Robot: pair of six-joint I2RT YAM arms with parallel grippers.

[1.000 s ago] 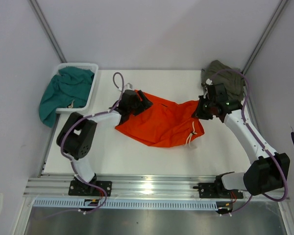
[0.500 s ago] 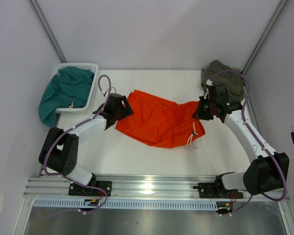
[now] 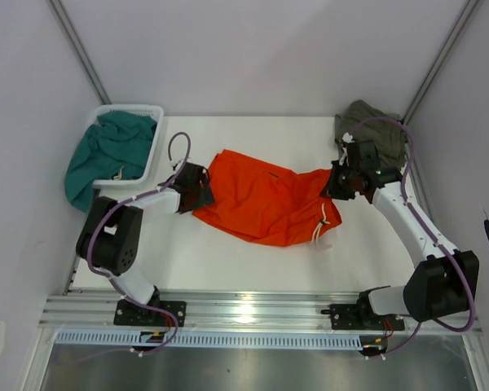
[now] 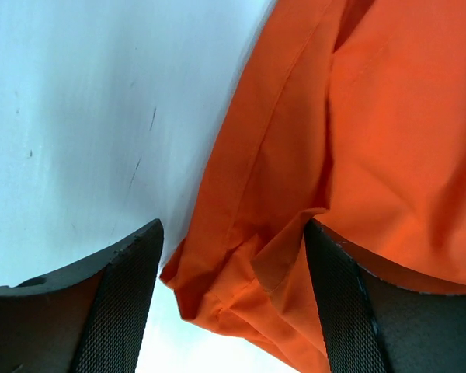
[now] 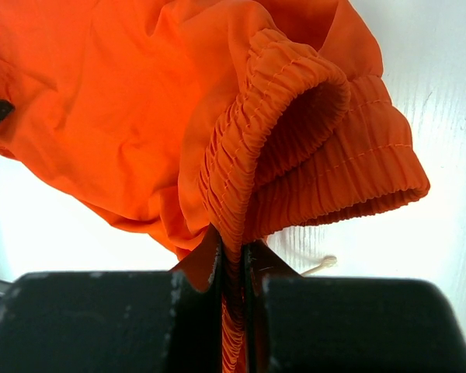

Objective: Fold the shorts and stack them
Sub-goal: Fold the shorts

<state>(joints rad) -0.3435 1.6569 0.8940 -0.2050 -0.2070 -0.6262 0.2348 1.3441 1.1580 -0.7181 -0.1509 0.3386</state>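
The white table (image 3: 228,261) carries the orange shorts (image 3: 269,199), which lie crumpled across its middle, between the two arms. To flatten them well, I judge that the left side should take the hem corner (image 4: 217,287) deep between the fingers before closing. Then both arms can pull apart gently until the cloth lies smooth. The right gripper (image 5: 231,256) is clenched on the gathered waistband (image 5: 241,155). The left gripper (image 4: 231,256) stands wide open, its jaws on either side of that corner, not pinching it.
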